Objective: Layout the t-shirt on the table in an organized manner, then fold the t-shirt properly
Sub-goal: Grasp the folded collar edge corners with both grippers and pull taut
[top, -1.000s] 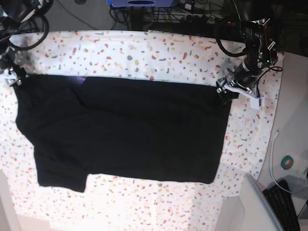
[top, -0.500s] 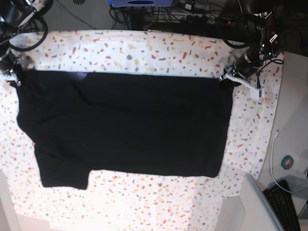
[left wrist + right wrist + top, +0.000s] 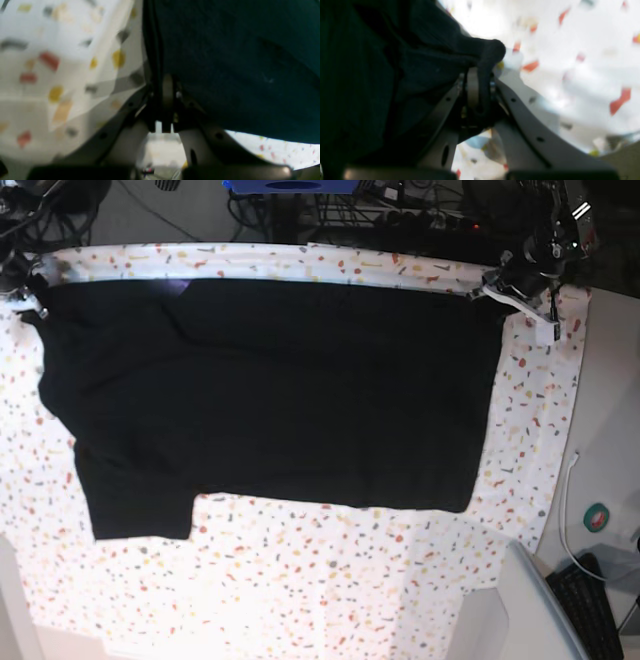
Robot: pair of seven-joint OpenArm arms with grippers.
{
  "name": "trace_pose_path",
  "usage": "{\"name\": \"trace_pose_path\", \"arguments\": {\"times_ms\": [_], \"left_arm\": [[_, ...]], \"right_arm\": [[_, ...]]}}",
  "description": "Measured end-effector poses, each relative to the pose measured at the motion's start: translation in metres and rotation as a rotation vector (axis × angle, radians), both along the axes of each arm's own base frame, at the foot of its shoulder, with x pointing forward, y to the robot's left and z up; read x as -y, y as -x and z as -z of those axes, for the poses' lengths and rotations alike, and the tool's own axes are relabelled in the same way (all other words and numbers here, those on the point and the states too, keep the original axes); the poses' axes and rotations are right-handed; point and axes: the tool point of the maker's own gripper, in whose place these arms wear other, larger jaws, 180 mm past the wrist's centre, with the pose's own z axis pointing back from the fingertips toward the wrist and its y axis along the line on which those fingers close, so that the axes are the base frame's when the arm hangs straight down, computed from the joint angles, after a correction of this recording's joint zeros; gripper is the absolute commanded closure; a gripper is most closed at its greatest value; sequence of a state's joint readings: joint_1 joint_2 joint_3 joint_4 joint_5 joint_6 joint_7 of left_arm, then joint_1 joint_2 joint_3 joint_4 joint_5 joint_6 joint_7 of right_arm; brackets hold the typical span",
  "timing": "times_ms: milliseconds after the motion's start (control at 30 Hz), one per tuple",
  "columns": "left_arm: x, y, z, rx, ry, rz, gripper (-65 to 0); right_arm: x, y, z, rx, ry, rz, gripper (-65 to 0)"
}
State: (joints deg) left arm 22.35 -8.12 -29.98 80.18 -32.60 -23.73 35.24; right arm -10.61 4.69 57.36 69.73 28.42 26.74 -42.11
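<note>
The black t-shirt (image 3: 270, 395) lies spread wide across the surface (image 3: 330, 590), its long upper edge running nearly straight from 9 o'clock to 2 o'clock close to the far rim. The left gripper (image 3: 497, 283) sits at the shirt's 2 o'clock corner, its jaws pressed together on the fabric edge; in the left wrist view that gripper (image 3: 166, 86) pinches a thin dark hem between black fingers (image 3: 168, 90), the cloth stretching away flat and matte. The right gripper (image 3: 30, 308) sits at the 10 o'clock corner, jaws clamped on a bunched fold; the right wrist view shows that gripper (image 3: 480, 87) with a rounded roll of soft knit poking out above the fingers (image 3: 472, 87).

The shirt's lower edge steps: a short sleeve or side panel juts down at 7 o'clock, then the hem runs roughly level toward 4 o'clock. A small purple patch (image 3: 178, 285) shows near the upper edge at 11 o'clock.

Open room lies mostly along the near side, a broad band of bare speckled cloth from 7 to 5 o'clock, and a narrower strip down the 3 o'clock side. The far strip above the shirt is thin. The covering is white, smooth, flecked with red, orange, yellow and grey chips. Beyond the 4 o'clock corner sit a white cable (image 3: 566, 515) and a keyboard (image 3: 590, 605).
</note>
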Motion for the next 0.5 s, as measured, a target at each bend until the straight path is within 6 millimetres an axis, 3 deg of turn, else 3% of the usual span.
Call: {"name": "trace_pose_path", "arguments": {"times_ms": [233, 333, 400, 500], "left_arm": [[0.0, 0.002, 0.002, -0.01, 0.002, -0.003, 0.0], [-0.002, -0.001, 0.001, -0.002, -0.002, -0.004, 0.0], [-0.003, 0.0, 0.001, -0.003, -0.004, -0.008, -11.4], [-0.016, 0.0, -0.006, 0.013, -0.021, -0.049, -29.8]], "right_arm": [[-0.002, 0.009, -0.005, -0.038, 0.002, -0.021, -0.3], [-0.002, 0.01, -0.011, -0.039, 0.018, -0.033, -20.6], [-0.004, 0.01, -0.016, -0.032, 0.036, -0.027, -30.2], [-0.003, 0.013, -0.033, 0.001, 0.08, -0.018, -31.2]]}}
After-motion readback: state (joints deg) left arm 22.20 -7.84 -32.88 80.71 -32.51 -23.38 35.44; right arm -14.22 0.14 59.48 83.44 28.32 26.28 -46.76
